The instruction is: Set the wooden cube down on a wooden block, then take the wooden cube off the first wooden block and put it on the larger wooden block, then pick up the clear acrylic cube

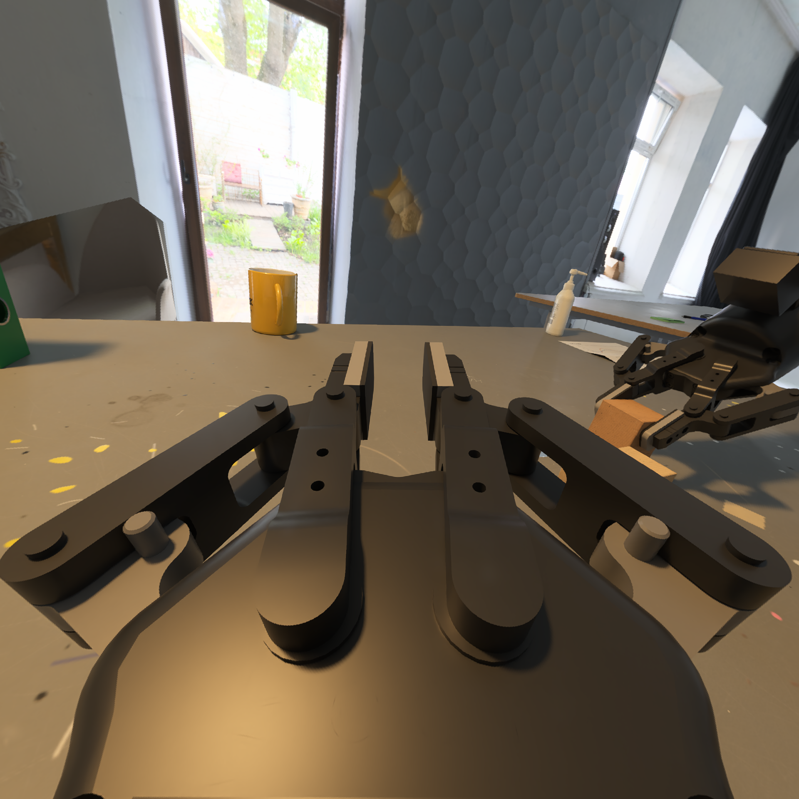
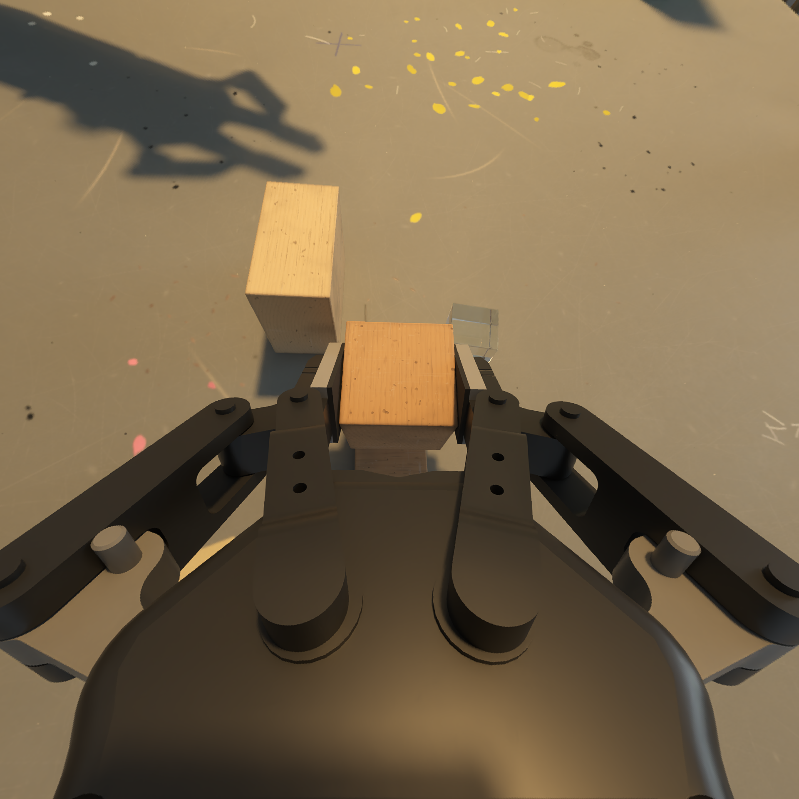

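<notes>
Your right gripper (image 2: 397, 385) is clamped on the wooden cube (image 2: 397, 374), both pads flat against its sides, directly over a smaller wooden block (image 2: 389, 460) underneath. Just beyond sit the larger wooden block (image 2: 294, 242) on your left and the clear acrylic cube (image 2: 475, 328) on your right. Your left gripper (image 1: 397, 367) hangs empty, fingers parted, with bare table (image 1: 173, 389) ahead up to the yellow mug (image 1: 273, 300) at the far edge.

Home workshop: paint-flecked, scratched tabletop (image 1: 173, 389); yellow mug (image 1: 273, 301); pump bottle (image 1: 560, 308); side desk (image 1: 614, 309) under windows; glass door (image 1: 255, 151) onto garden.
</notes>
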Available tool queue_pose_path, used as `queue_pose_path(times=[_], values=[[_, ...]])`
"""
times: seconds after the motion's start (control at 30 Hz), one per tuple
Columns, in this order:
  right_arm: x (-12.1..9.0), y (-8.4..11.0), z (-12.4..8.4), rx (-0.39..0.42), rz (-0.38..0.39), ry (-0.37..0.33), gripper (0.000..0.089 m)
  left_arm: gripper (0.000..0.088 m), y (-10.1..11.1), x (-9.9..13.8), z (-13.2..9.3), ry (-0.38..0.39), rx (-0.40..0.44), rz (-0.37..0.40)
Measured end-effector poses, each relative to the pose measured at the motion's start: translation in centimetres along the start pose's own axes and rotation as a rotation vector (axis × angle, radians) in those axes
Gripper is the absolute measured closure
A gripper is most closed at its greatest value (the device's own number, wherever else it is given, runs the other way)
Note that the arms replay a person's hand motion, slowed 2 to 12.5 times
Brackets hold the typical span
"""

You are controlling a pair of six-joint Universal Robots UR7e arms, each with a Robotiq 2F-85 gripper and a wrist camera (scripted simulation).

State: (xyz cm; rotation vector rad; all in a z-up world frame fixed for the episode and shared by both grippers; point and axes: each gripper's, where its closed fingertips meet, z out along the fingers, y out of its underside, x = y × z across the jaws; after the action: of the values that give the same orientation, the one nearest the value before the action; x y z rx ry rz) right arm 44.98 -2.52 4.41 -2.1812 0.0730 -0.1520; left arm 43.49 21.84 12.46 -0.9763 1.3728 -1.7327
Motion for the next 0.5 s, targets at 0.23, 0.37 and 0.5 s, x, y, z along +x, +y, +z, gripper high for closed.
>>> queue_pose_path(times=[0.23,0.37,0.5], values=[[0.0,-1.8,-0.5,-0.017,0.026,0.016,0.0487,0.0673,0.0,-0.1,0.1,0.001,-0.004,-0.007],[-0.2,-2.7,-0.7,-0.028,0.044,0.025,0.0487,0.0673,0.1,-0.1,0.1,0.002,-0.008,-0.01],[-0.5,-3.9,-0.7,-0.024,0.063,0.031,0.0487,0.0673,0.1,-0.1,0.2,0.003,-0.012,-0.013]])
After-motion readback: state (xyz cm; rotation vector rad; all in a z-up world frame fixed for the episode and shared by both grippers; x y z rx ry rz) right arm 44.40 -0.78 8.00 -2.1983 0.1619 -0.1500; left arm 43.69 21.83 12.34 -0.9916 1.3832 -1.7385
